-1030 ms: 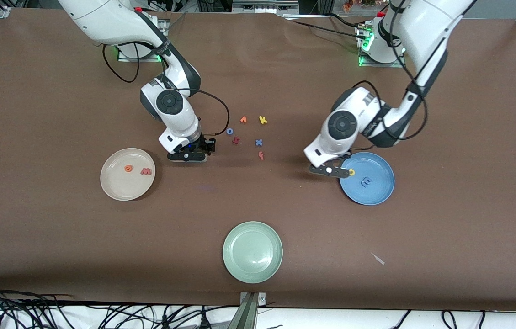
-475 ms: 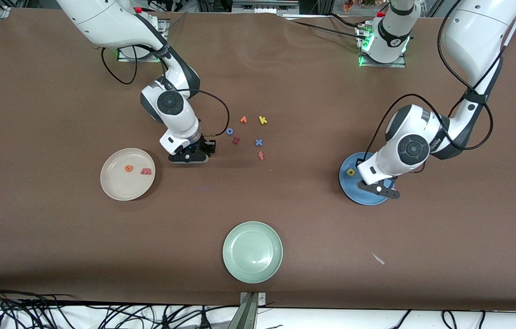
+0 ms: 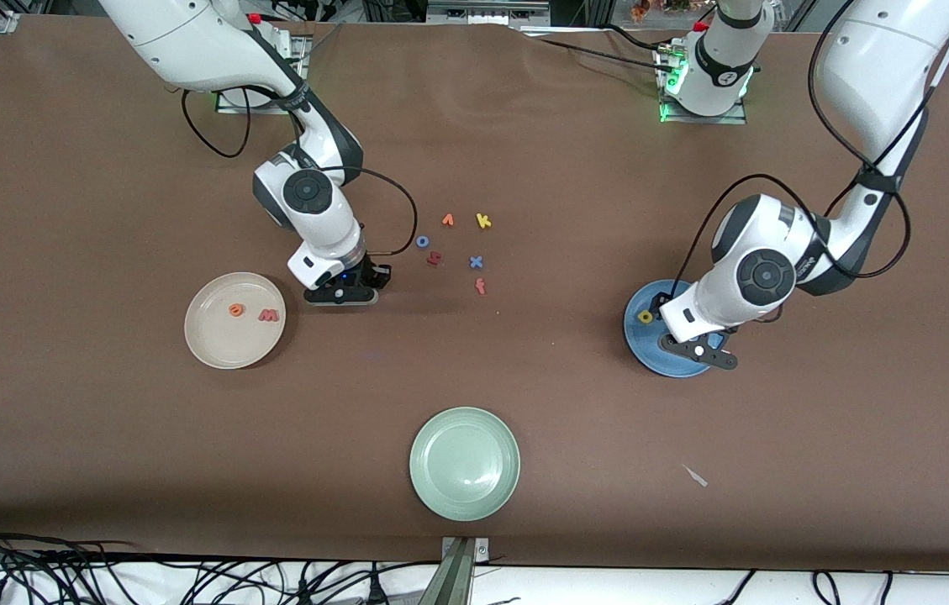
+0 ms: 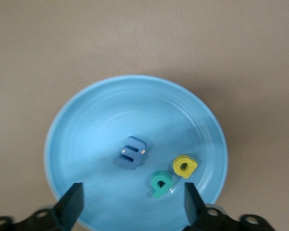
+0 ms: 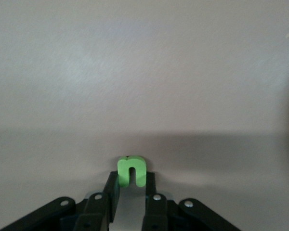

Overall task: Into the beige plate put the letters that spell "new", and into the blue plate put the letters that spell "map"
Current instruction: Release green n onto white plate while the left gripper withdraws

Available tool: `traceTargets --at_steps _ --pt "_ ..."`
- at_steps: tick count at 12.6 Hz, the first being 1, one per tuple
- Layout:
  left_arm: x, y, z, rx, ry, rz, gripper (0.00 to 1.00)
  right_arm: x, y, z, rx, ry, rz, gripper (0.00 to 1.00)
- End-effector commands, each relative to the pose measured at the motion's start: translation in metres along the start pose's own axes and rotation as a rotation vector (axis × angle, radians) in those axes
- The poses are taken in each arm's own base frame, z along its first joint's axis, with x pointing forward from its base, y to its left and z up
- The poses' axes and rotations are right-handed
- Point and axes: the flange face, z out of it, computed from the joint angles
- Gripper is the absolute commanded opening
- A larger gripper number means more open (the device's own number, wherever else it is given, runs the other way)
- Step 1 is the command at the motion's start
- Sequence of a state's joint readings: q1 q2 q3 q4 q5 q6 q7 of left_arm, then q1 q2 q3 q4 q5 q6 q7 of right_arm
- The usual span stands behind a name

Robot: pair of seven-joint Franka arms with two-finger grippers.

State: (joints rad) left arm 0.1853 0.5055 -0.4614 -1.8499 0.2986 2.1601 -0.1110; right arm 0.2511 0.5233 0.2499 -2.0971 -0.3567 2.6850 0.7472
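My left gripper (image 4: 132,204) hangs open over the blue plate (image 4: 135,91), nothing between its fingers. In that plate lie a blue m (image 4: 131,152), a teal round-bowled letter (image 4: 161,183) and a yellow one (image 4: 184,165). In the front view, the left gripper (image 3: 697,349) covers much of the blue plate (image 3: 642,338); only the yellow letter (image 3: 646,317) shows. My right gripper (image 5: 131,179) is shut on a green n (image 5: 131,169), low over the table. That gripper (image 3: 345,294) is beside the beige plate (image 3: 213,349), which holds an orange e (image 3: 235,311) and a salmon-red w (image 3: 269,316).
Loose letters lie mid-table: blue o (image 3: 422,241), orange v (image 3: 447,220), yellow k (image 3: 483,221), blue x (image 3: 476,262), red-orange f (image 3: 481,286) and another red letter (image 3: 434,259). A pale green plate (image 3: 464,464) sits near the front edge, with a small scrap (image 3: 695,476) toward the left arm's end.
The left gripper swung from the blue plate's rim to over the plate and opened, and the teal letter lies in the plate. The right gripper closed on the green n and shifted slightly toward the beige plate.
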Motion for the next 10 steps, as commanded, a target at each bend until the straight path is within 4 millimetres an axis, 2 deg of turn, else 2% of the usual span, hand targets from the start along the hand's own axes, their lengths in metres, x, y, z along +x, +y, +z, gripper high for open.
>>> traceTargets --at_steps 1,2,4,6,7,8,9,10 --pt "-0.011 0.002 -0.104 0.093 0.032 -0.009 1.00 0.017 0.026 -0.034 -0.066 0.009 -0.078 0.15" --pt "-0.011 0.003 -0.140 0.109 0.041 -0.018 1.00 0.027 0.044 -0.047 -0.090 0.010 -0.115 0.14" --pt "-0.012 -0.005 -0.201 0.118 0.024 -0.045 1.00 0.042 0.093 -0.071 -0.121 -0.019 -0.199 0.15" --pt "-0.023 -0.012 -0.262 0.073 0.080 -0.096 1.00 0.039 0.147 -0.083 -0.143 -0.046 -0.283 0.15" --pt "-0.033 -0.023 -0.278 0.020 0.101 -0.135 1.00 0.034 0.168 -0.079 -0.147 -0.066 -0.278 0.16" --pt "-0.049 -0.031 -0.299 -0.006 0.130 -0.181 1.00 0.025 0.179 -0.071 -0.142 -0.088 -0.269 0.23" --pt "-0.062 -0.039 -0.305 -0.005 0.123 -0.215 1.00 0.018 0.183 -0.065 -0.135 -0.088 -0.262 0.40" --pt "-0.077 -0.057 -0.320 0.007 0.146 -0.251 1.00 0.015 0.188 -0.064 -0.135 -0.083 -0.257 0.43"
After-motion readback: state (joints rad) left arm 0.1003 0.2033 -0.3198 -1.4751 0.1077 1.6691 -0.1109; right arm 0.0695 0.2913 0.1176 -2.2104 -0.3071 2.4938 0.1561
